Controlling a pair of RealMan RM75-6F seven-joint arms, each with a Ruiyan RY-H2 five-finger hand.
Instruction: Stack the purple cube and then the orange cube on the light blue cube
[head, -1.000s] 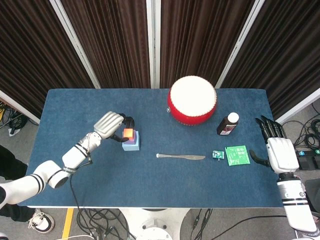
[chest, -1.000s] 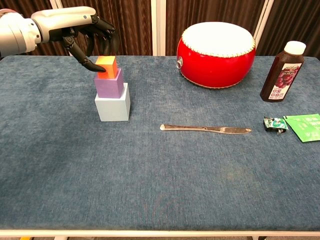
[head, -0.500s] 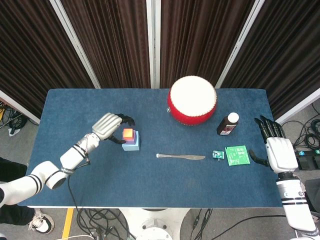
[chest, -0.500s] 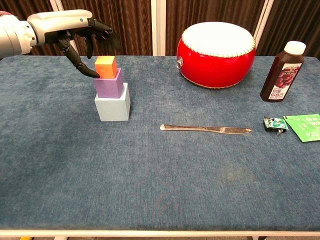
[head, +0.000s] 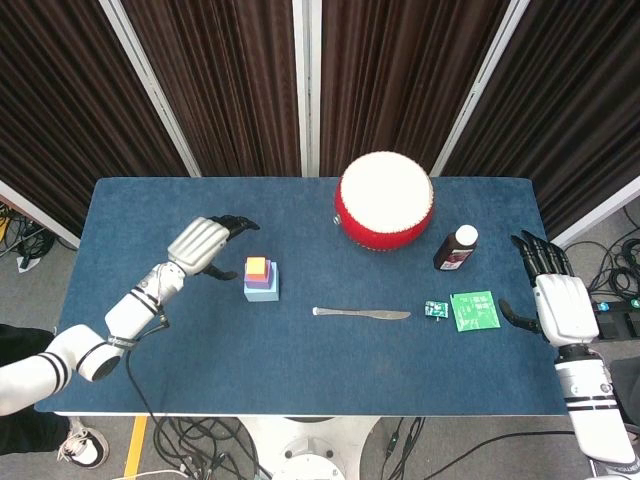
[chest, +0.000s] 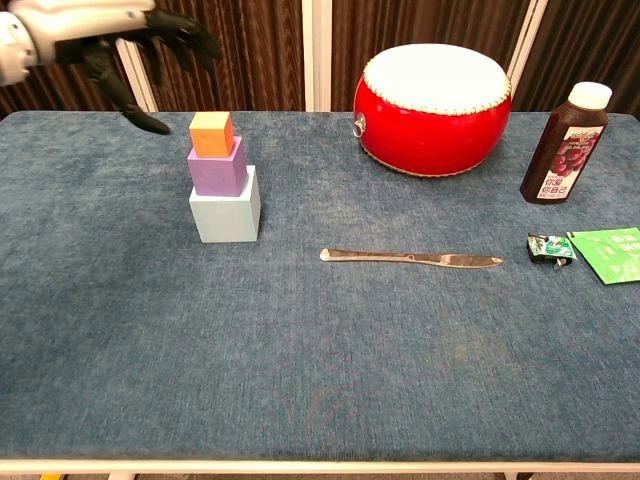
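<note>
Stack looks done. Light blue cube (chest: 225, 206) sits on the bench (chest: 320, 370), left of centre, nearer the far edge than the front. Purple cube (chest: 218, 167) rests on top of it, orange cube (chest: 211, 134) on top of that. All three touching, roughly squared up; the upper two sit slightly toward the left side of the base in the chest view. Nothing holding the stack. Judging by this, both placements are complete and only clearing the arm away remains, if anything.

Left hand (head: 203, 243) is off the stack, just beside it toward the left edge and raised above the bench. Fingers spread apart, empty, dark fingertips (chest: 190, 38) pointing toward the cubes, thumb hanging down. Forearm runs back toward the front-left corner.

Right hand (head: 556, 300) lies at the right edge, well apart from the cubes, flat, fingers extended and apart toward the far edge, holding nothing.

Other stuff: red drum (chest: 432, 95) near the far edge, dark bottle (chest: 563, 146) to its right, knife (chest: 412, 259) mid-bench, green packet (head: 473, 310) and a small green item (head: 435, 308) near the right hand.
</note>
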